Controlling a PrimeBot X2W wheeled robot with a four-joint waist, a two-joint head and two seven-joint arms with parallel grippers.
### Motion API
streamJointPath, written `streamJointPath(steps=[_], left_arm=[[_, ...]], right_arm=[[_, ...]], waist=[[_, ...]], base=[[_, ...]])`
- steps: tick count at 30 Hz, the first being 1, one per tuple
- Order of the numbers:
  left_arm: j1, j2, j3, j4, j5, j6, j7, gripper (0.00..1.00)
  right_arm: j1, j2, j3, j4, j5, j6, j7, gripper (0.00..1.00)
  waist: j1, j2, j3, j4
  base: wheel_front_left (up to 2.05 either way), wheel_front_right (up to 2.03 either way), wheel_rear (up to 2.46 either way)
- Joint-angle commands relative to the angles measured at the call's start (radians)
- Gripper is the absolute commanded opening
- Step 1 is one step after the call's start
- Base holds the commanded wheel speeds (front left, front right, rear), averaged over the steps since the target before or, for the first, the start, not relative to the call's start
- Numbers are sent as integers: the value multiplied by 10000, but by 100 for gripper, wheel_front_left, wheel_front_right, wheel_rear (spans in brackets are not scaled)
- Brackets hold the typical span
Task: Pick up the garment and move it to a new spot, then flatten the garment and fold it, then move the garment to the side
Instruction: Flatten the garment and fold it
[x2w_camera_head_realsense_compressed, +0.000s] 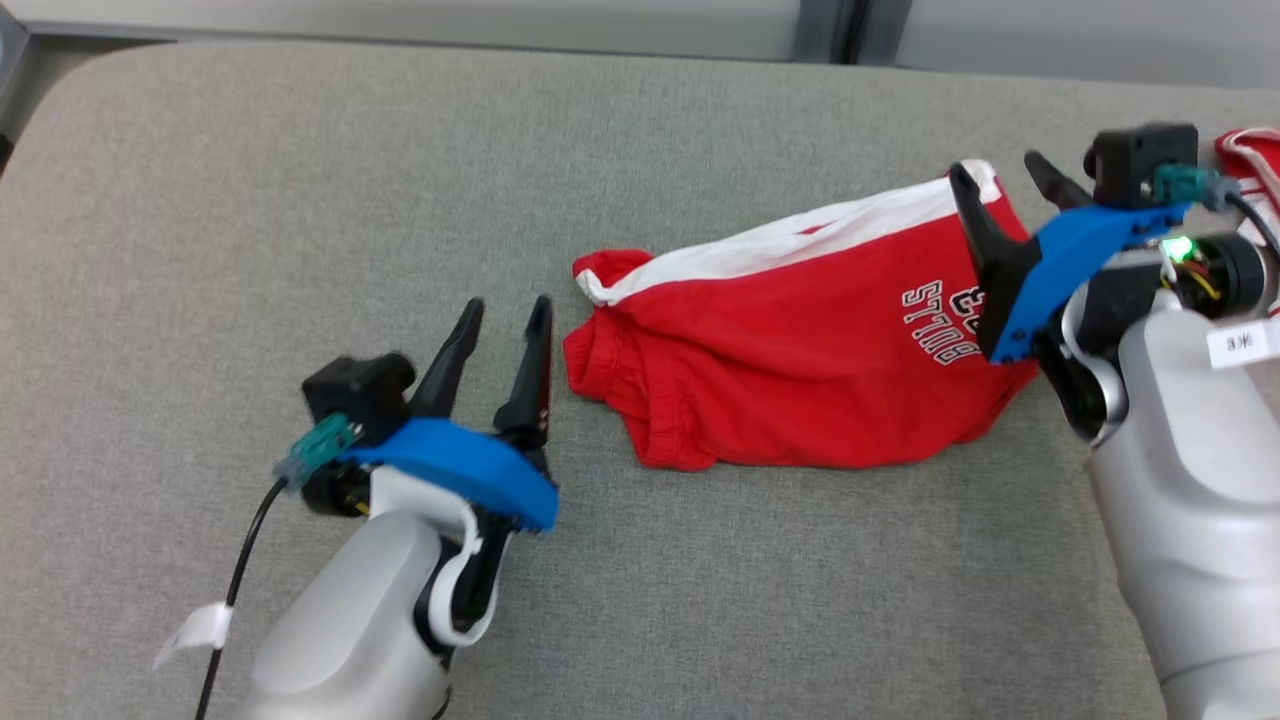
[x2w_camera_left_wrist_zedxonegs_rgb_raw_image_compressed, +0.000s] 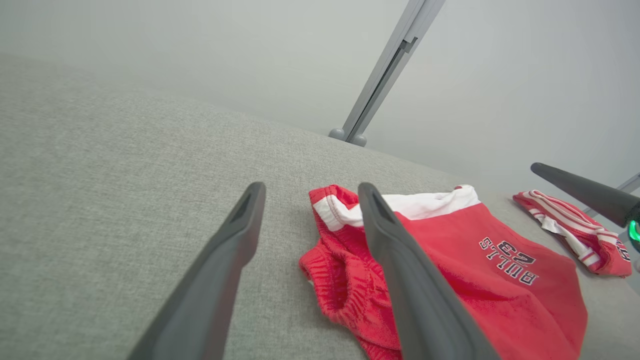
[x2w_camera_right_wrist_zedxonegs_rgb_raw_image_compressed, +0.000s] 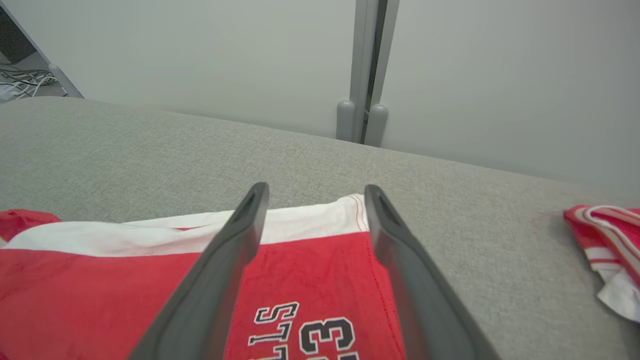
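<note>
The fingers (x2w_camera_head_realsense_compressed: 452, 358) of the left gripper (x2w_camera_head_realsense_compressed: 508, 303) are being held spread apart with nothing between them, just beside the bunched left end of the red garment (x2w_camera_head_realsense_compressed: 800, 350). The right gripper (x2w_camera_head_realsense_compressed: 997, 165) is likewise being held wide open and empty over the garment's right end, by its white band; whether the cloth is being touched cannot be told. The garment is being supported by the grey table top, its "23" print facing up. 1 more red-and-white cloth (x2w_camera_head_realsense_compressed: 1250, 160) is lying near the right edge.

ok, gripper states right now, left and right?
Left gripper: open, empty, just beside the red garment.
Right gripper: open, empty, over the garment's printed end.
</note>
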Motion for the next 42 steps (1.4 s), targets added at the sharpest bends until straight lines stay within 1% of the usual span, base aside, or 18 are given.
streamJointPath(steps=[1, 5, 7, 9, 13, 16, 19, 24, 29, 33, 38, 42], left_arm=[[367, 254, 137, -176, 291, -27, -144, 100], [846, 502, 358, -509, 789, -10, -214, 100], [1162, 605, 776, -889, 1236, -32, -218, 100], [1600, 593, 1300, -1271, 1733, -21, -212, 100], [2417, 332, 2508, -2005, 2831, -85, -216, 100], [2975, 69, 3250, -2363, 3551, -285, -217, 100], [3330, -129, 3772, -2612, 4312, -525, -218, 100], [3746, -451, 4431, -2766, 5139, -858, -219, 100], [3963, -766, 4790, -2752, 5567, -1164, -220, 100], [3959, -953, 4881, -2692, 5770, -1354, -220, 100], [3815, -1074, 4971, -2711, 5919, -1490, -220, 100], [3744, -1152, 5008, -2789, 5985, -1566, -220, 100]], right_arm=[[443, -15, -120, -195, -74, 2, 58, 100], [1048, 68, -238, -522, -126, 2, 299, 100], [1446, 86, -346, -788, -85, 2, 440, 100], [1830, 143, -611, -1063, -43, 2, 468, 100], [2502, 408, -1169, -1442, -16, 2, 620, 100], [2749, 537, -1448, -1632, -82, 2, 814, 100], [2801, 603, -1755, -1774, -126, 2, 1004, 100], [2355, 641, -2415, -1742, -274, 2, 1534, 100], [1680, 524, -3202, -1259, -564, 2, 2022, 100], [1144, 344, -3829, -664, -917, 3, 2159, 100], [728, 117, -4156, -42, -1267, 2, 1874, 100], [644, -118, -4092, 413, -1495, 2, 1449, 100]], waist=[[2, 1, -303, -134], [2, 1, -599, -195], [2, 1, -772, -241], [2, 1, -908, -293], [2, 1, -1055, -354], [2, 1, -1083, -358], [2, 1, -1038, -276], [2, 1, -863, -51], [2, 1, -556, 279], [2, 1, -322, 611], [2, 1, -14, 938], [2, 1, 214, 1080]], base=[[0, 0, 0], [0, 0, 0], [0, 0, 0], [0, 0, 0], [0, 0, 0], [0, 0, 0], [0, 0, 0], [0, 0, 0], [0, 0, 0], [0, 0, 0], [0, 0, 0], [0, 0, 0]])
